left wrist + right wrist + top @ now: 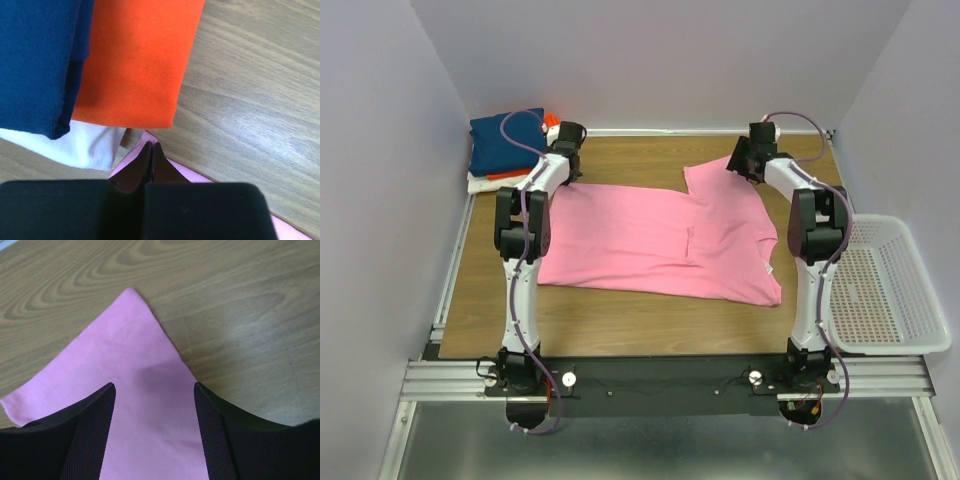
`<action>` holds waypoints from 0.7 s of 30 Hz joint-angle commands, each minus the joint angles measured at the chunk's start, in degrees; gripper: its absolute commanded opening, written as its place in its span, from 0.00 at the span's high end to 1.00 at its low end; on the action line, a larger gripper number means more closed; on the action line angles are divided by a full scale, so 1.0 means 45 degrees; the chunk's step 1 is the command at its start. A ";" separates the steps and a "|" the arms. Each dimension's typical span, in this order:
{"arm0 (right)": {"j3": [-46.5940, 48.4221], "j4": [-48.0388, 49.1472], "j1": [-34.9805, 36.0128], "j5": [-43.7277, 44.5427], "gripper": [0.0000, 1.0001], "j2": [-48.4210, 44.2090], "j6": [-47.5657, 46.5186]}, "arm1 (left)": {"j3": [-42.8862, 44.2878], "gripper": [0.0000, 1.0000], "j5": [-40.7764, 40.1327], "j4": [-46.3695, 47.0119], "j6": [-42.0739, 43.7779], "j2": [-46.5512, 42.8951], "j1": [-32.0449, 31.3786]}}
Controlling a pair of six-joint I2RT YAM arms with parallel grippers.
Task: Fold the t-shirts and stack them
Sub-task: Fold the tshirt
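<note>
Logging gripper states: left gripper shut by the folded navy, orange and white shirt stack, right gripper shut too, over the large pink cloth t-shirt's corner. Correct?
No: the right gripper is open, jaws spread over a corner of the large pink cloth t-shirt, per the right wrist view. Rest holds.

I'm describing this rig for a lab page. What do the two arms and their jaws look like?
Both match: the left arm and right arm have white tubular links, bulky black joint housings and black bases. A thin purple cable runs along each, looping free near the wrist. The jaws are black and tapered; the right pair's inner faces show a fine mesh texture.
</note>
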 commanded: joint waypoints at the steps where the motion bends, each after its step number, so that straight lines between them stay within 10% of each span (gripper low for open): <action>1: 0.0999 0.0099 -0.0054 0.1346 0.29 0.0736 -0.0287 | -0.0479 1.00 0.0575 0.0254 0.0164 -0.0681 -0.0056; 21: 0.1781 -0.0409 0.0316 0.1074 0.62 0.2241 0.0045 | -0.1163 1.00 0.1201 0.0958 0.0359 -0.1091 -0.0114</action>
